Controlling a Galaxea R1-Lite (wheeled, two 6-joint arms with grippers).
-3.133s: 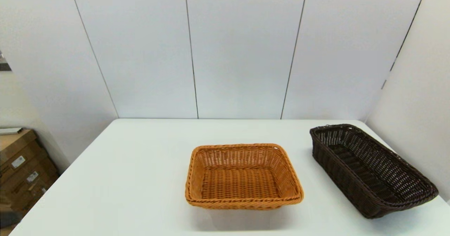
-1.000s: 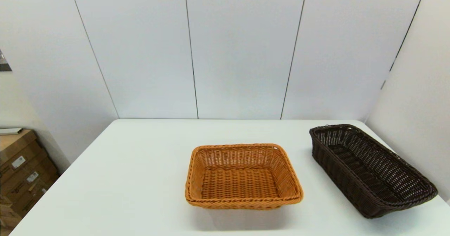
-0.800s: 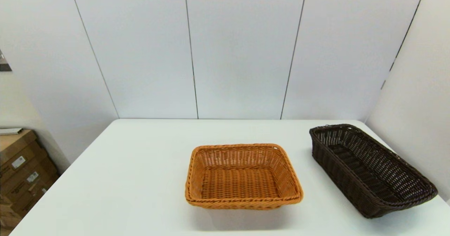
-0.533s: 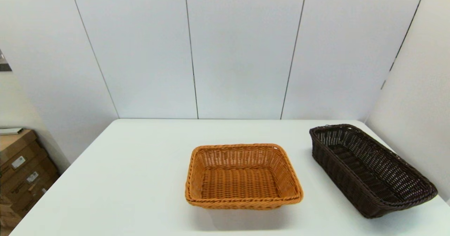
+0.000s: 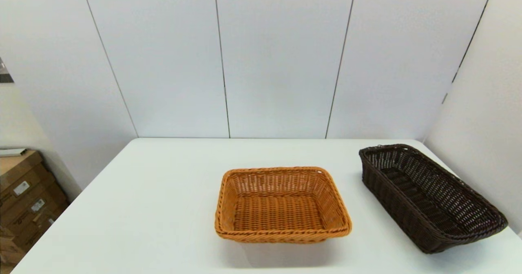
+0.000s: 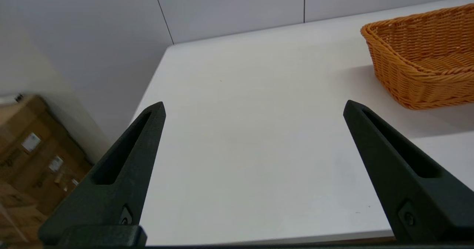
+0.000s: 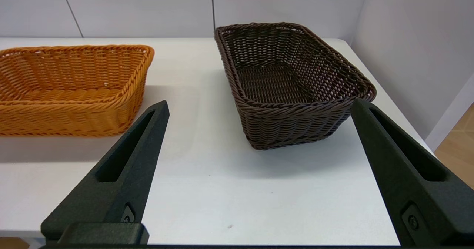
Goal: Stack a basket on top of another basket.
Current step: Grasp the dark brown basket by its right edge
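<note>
- On the white table (image 5: 163, 208), near the middle of the head view, the orange basket (image 5: 282, 204) sits upright and empty, its braided rim level and its long sides running across the view.
- At about 3 o'clock from the orange basket, well apart from it, the dark brown basket (image 5: 428, 196) rests on the table by the right wall panel (image 5: 481, 115). It is also upright and empty, turned so its length runs from roughly 11 o'clock to 5 o'clock.
- A strip of bare table lies between the two baskets; they do not touch.
- Neither arm shows in the head view.
- The left gripper (image 6: 253, 108) hangs at the table's near left edge, its two black fingers (image 6: 126, 175) spread wide with nothing between them. Ahead of it is bare tabletop, with one end of the orange basket (image 6: 422, 56) off toward the robot's right.
- The right gripper (image 7: 259, 106) hangs at the table's near edge, facing the short end of the dark brown basket (image 7: 289, 82). Its fingers (image 7: 122, 171) are likewise spread wide and hold nothing, well short of the basket.
- In the right wrist view the orange basket (image 7: 70, 89) lies beside the dark one, toward the robot's left.
- Cardboard boxes (image 5: 24, 208) stand on the floor at 9 o'clock, beyond the table's left edge.
</note>
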